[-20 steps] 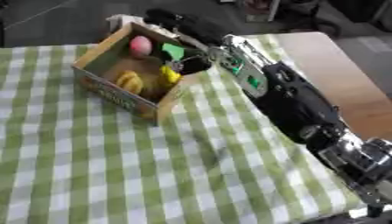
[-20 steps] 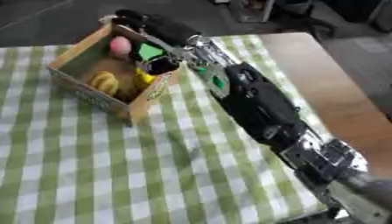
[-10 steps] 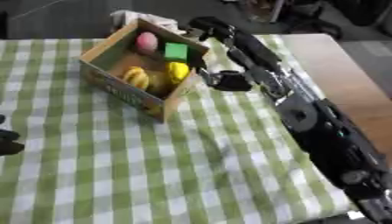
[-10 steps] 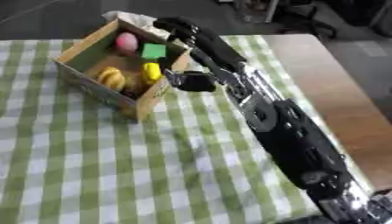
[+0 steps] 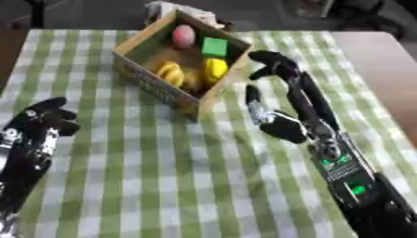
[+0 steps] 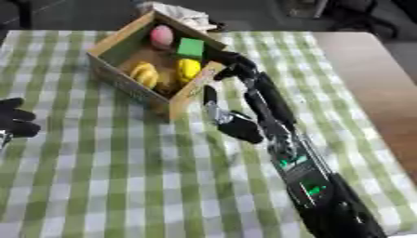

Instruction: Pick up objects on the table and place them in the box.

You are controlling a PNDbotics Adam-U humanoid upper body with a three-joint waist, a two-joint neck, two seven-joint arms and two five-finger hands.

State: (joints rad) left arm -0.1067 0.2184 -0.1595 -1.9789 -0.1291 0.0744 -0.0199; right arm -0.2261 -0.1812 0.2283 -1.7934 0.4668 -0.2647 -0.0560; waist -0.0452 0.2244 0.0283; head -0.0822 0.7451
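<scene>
A cardboard box [image 5: 151, 83] stands at the back of the checked table. Inside it lie a pink egg-shaped thing [image 5: 183, 36], a green cube [image 5: 215, 47], a yellow round fruit [image 5: 215, 69] and a yellow banana-like thing [image 5: 170, 73]. My right hand [image 5: 303, 98] hovers open just right of the box's right wall, fingers [image 5: 270, 60] stretched toward the rim and nothing in it. At the left edge my left hand [image 5: 45, 120] hovers with relaxed fingers, holding nothing.
A green-and-white checked cloth [image 5: 163, 176] covers the table. Bare brown tabletop [image 5: 383, 69] shows at the right. Something white and crumpled [image 6: 183, 14] lies behind the box. Dark chairs or floor lie beyond the far edge.
The camera has tilted, so the box sits higher in the picture. My right hand has drawn back from above the box to its right side, leaving the green cube inside. My left hand has come into view.
</scene>
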